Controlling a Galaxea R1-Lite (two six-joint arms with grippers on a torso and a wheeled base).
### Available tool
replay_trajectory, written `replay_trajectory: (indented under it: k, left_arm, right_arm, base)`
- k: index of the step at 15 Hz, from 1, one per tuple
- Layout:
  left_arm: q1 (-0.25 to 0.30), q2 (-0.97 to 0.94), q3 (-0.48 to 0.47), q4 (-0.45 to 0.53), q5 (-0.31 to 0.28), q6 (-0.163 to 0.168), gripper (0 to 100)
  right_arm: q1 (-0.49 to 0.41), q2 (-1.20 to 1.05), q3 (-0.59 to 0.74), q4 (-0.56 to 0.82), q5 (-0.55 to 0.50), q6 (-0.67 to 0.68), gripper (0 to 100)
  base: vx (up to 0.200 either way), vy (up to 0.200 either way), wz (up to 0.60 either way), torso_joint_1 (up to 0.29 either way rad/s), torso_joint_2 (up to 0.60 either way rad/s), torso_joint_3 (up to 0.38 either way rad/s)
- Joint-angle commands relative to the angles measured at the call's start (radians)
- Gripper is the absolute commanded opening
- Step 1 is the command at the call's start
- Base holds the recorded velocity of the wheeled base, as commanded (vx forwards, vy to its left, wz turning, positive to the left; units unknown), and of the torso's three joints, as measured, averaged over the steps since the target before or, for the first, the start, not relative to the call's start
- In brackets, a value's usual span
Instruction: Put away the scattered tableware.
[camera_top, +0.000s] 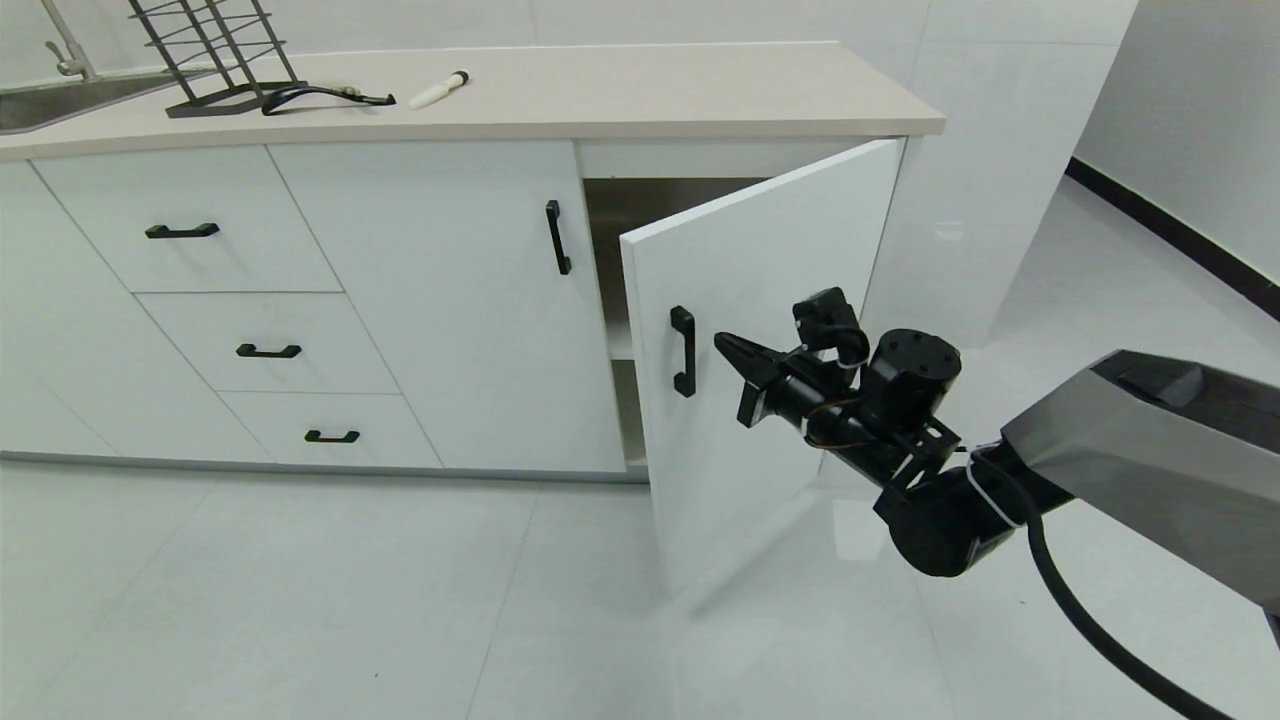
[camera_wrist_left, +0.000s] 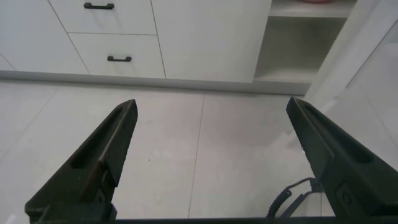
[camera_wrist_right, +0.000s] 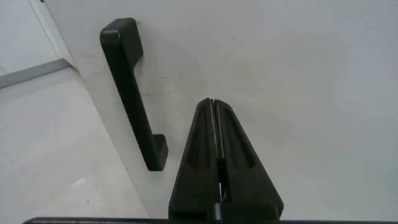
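On the beige countertop (camera_top: 640, 90) lie a white-handled utensil (camera_top: 438, 90) and a black utensil (camera_top: 325, 96) beside a black wire dish rack (camera_top: 215, 50). The white cabinet door (camera_top: 770, 330) stands partly swung out, showing a dark shelf space behind it. My right gripper (camera_top: 722, 342) is shut with nothing in it, its tip just to the right of the door's black handle (camera_top: 683, 350); in the right wrist view the shut fingers (camera_wrist_right: 214, 134) point at the door face next to the handle (camera_wrist_right: 134, 93). My left gripper (camera_wrist_left: 211, 109) is open over the floor, facing the cabinet's lower shelf (camera_wrist_left: 292, 56).
A sink (camera_top: 50, 100) with a faucet is at the counter's far left. Three drawers (camera_top: 255, 350) with black handles and a closed door (camera_top: 450, 300) fill the cabinet front. White tiled floor (camera_top: 300, 600) spreads in front; a wall with dark baseboard (camera_top: 1180, 230) runs to the right.
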Motion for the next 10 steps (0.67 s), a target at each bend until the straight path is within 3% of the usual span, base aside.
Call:
replay_trajectory:
  k: [1, 10]
  left_arm:
    - [0.0, 0.001, 0.0, 0.0, 0.003, -0.001, 100]
    - [0.0, 0.001, 0.0, -0.002, 0.009, -0.004, 100]
  right_arm:
    - [0.0, 0.031, -0.021, -0.001, 0.0, -0.001, 0]
    - [-0.004, -0.113, 0.097, -0.014, 0.0, -0.005, 0]
  base:
    - [0.0, 0.0, 0.0, 0.0, 0.0, 0.0]
    - [0.0, 0.0, 0.0, 0.0, 0.0, 0.0]
